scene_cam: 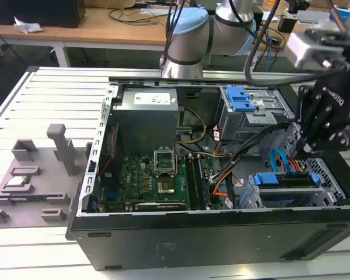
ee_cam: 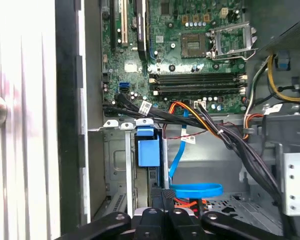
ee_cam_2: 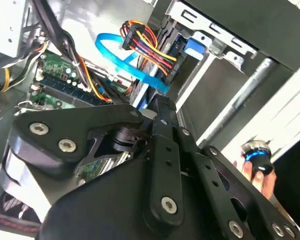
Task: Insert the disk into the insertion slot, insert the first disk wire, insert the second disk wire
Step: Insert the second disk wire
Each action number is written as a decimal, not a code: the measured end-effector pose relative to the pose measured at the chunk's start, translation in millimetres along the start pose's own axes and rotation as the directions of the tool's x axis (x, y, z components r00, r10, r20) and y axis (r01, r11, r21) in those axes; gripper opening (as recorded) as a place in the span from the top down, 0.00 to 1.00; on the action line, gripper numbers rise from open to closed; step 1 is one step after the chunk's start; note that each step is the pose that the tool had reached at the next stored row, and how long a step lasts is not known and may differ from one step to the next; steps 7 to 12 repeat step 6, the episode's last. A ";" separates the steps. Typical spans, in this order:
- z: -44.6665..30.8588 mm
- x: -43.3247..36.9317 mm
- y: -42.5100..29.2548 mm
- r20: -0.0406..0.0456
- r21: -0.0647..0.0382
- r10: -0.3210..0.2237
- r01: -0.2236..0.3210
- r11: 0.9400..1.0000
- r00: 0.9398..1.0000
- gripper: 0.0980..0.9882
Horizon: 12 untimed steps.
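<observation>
While I am watching the exterior view: the gripper (scene_cam: 305, 151) is hanging just above the disk (scene_cam: 283, 180), which is sitting in the insertion slot (scene_cam: 332, 195) at the exterior view's right.
Second disk wire: the light-blue arch (scene_cam: 278, 160) is rising just beside the fingertips, so I am judging that a careless descent could snag or kink it.
Second wrist view, gripper (ee_cam_2: 157, 103): the jaws are looking closed. I am not making out anything between them.
Wire bundle (ee_cam_2: 142, 40): its plug is crowding the light-blue cable (ee_cam_2: 117, 60), so I am worried about catching the wrong lead.
Hand (ee_cam_2: 252, 172): a person's fingers are resting near the case edge, so a sideways swing could strike them.
First wrist view, disk (ee_cam: 149, 151): its blue carrier is lying in the cage (ee_cam: 115, 172), the cable (ee_cam: 196, 190) looping just ahead of the gripper (ee_cam: 162, 194).
</observation>
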<state>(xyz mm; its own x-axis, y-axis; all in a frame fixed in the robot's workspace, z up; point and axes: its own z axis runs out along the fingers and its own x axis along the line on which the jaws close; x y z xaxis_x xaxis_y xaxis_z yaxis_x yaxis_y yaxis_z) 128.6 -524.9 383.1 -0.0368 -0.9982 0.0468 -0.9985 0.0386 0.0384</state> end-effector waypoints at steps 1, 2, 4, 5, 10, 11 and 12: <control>-9.6 0.4 0.4 0.000 0.000 0.000 0.000 1.000 1.000 0.99; -11.9 0.5 0.5 0.000 0.000 0.000 0.000 1.000 1.000 0.99; -11.9 0.5 0.4 0.000 0.000 0.000 0.000 1.000 1.000 0.99; -12.0 0.5 0.5 0.000 0.000 0.000 0.000 1.000 1.000 0.99; -12.1 0.5 0.4 0.000 0.000 0.000 0.000 1.000 1.000 0.99; -12.1 0.5 0.4 0.000 0.000 0.000 0.000 1.000 1.000 0.99; -12.1 0.5 0.4 0.000 0.000 0.000 0.000 1.000 1.000 0.99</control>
